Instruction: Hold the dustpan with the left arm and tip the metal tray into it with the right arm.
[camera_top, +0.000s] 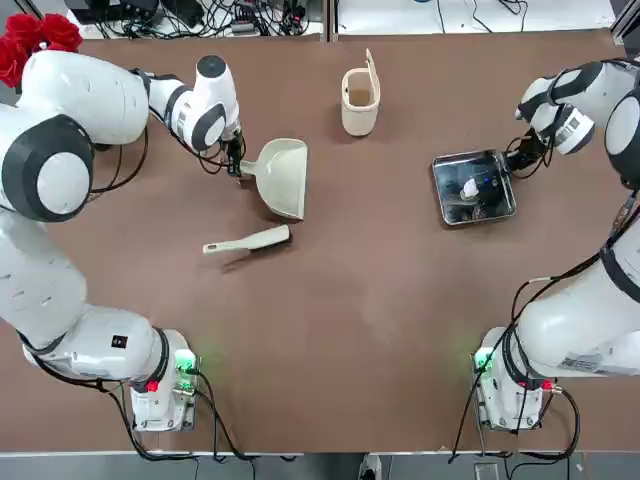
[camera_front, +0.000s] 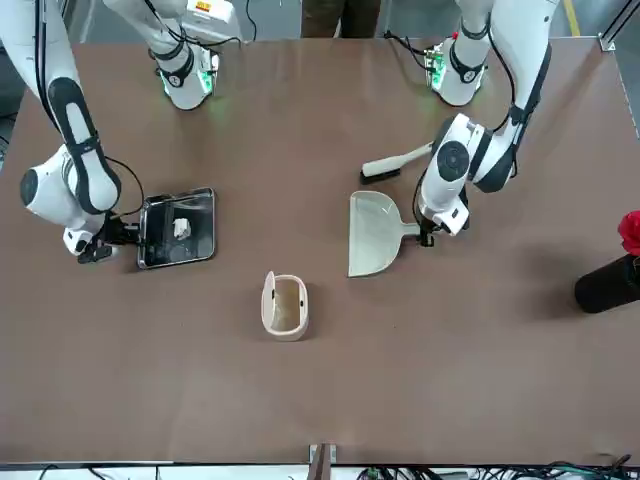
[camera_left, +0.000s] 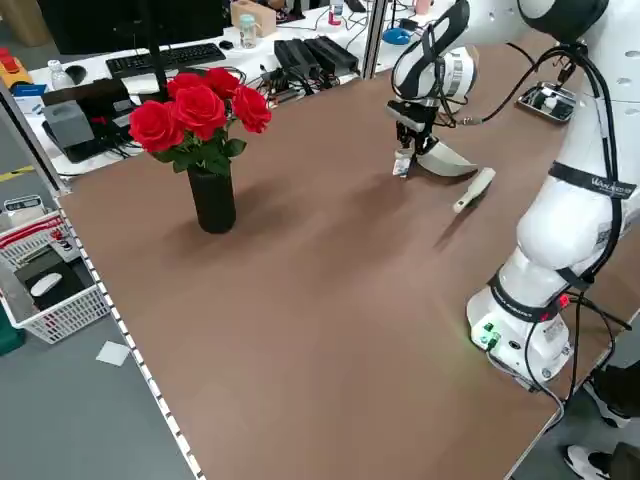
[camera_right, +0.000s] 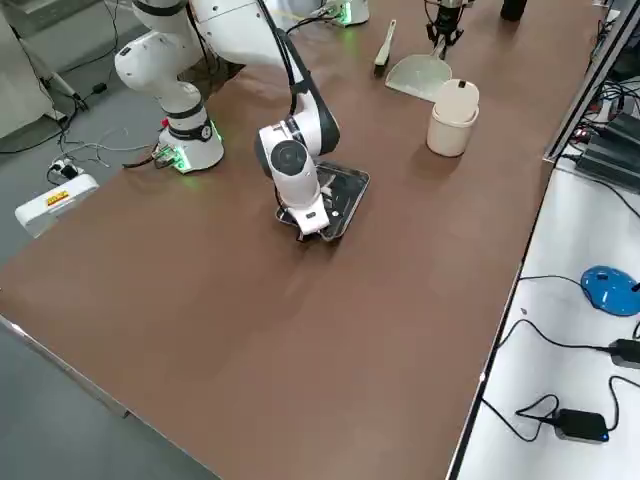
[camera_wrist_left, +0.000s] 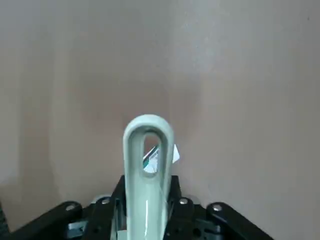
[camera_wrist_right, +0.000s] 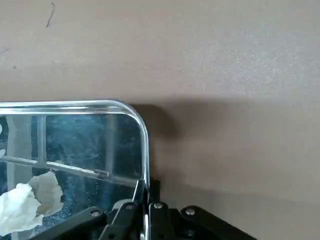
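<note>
Two black grippers are gripping at once on the brown table: the left gripper (camera_top: 236, 162) is pinching the stubby handle of the cream-white plastic dustpan (camera_top: 281, 177) right of centre in the front view, while the right gripper (camera_top: 513, 160) is clamping the rim of the shiny square metal tray (camera_top: 473, 187), holding crumpled white scraps (camera_wrist_right: 22, 202), at left in the same view.
</note>
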